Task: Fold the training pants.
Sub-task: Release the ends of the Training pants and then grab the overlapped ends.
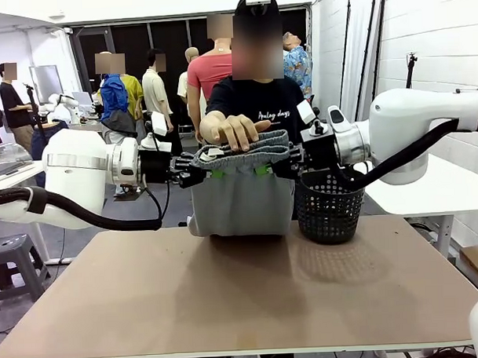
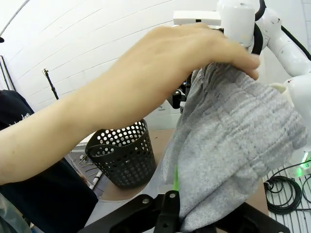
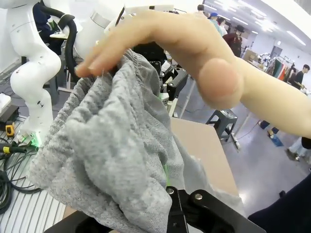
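- The left tool (image 1: 214, 173) is closed tight on the training pants (image 1: 241, 202), its green pads pinching the grey cloth at the left end, just under the gathered waistband.
- The right tool (image 1: 263, 169) is clamped the same way on the right end of the garment, at about the same height.
- Between the two tools the pants hang as a doubled grey panel over the far edge of the desk (image 1: 227, 297). The lower edge comes down to about desk level, but I cannot tell whether it touches.
- The person's hand (image 1: 236, 130) lies palm down on the bunched waistband between the tools, fingers spread over the cloth.
- In the left wrist view that hand and its forearm cross from the left and cover much of what lies beyond. The jersey bunches up right over the tool's own fingers.
- A black mesh basket (image 1: 328, 207) stands upright on the far right part of the desk. It is just beside the hanging pants and below the right arm's wrist.
- Both arms reach in level from their own sides, wrists roughly horizontal, with the tools pointing toward each other across the middle.
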You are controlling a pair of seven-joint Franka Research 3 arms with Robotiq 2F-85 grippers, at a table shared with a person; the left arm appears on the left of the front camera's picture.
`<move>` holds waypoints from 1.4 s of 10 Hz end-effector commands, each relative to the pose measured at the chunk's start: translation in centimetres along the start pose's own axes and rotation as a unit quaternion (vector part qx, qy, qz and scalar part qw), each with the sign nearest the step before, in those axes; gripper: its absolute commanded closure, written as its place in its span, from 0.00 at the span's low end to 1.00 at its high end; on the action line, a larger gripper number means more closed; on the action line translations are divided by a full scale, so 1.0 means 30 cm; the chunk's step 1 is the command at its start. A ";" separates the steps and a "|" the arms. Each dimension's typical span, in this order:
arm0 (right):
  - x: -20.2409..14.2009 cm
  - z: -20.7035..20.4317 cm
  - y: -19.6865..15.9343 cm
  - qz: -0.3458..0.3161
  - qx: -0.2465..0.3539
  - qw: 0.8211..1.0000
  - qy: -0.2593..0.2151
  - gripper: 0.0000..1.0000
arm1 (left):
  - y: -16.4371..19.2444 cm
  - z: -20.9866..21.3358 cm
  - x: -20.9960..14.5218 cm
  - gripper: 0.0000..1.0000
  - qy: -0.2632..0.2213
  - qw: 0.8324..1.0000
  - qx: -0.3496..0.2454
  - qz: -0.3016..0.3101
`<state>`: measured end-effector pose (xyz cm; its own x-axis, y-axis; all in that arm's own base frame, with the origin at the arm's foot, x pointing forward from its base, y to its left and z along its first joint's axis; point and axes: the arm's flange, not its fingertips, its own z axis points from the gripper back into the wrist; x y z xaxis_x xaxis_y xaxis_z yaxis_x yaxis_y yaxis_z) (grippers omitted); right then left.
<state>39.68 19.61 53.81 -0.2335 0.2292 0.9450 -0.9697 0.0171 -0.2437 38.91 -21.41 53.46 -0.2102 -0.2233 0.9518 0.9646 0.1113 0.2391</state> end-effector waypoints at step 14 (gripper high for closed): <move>0.007 -0.010 0.008 0.000 0.000 1.000 -0.001 1.00 | -0.003 0.000 0.008 1.00 -0.001 1.000 0.000 -0.002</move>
<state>39.68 19.60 53.80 -0.2335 0.2288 0.9450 -0.9697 0.0169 -0.2437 38.91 -21.41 53.46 -0.2102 -0.2233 0.9518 0.9646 0.1113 0.2392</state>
